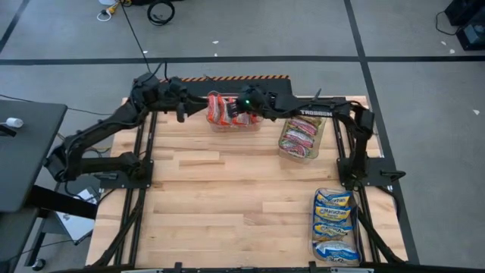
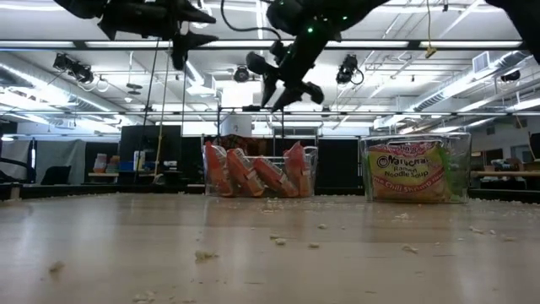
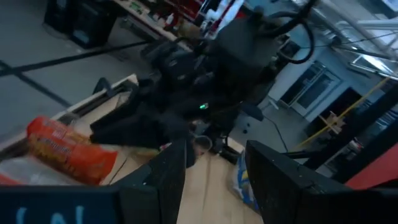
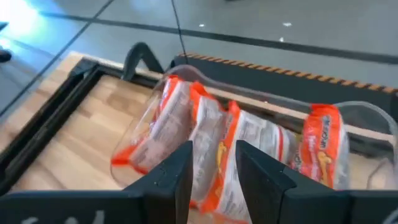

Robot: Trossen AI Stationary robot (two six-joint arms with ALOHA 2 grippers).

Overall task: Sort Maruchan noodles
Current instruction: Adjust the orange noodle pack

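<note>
Two matte black jointed arms, black cables running along their links, white lettering on the right arm's link, small green light near its wrist, each ending in two flat, dark, blocky fingers [image 4: 180, 171]

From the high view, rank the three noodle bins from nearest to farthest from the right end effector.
Right end effector hovers over the back edge.
1. Bin of red-and-white packets: directly beneath it, back centre.
2. Bin of green-and-white packets: to its right, mid-table.
3. Bin of blue-and-yellow packets: front right corner.
</note>
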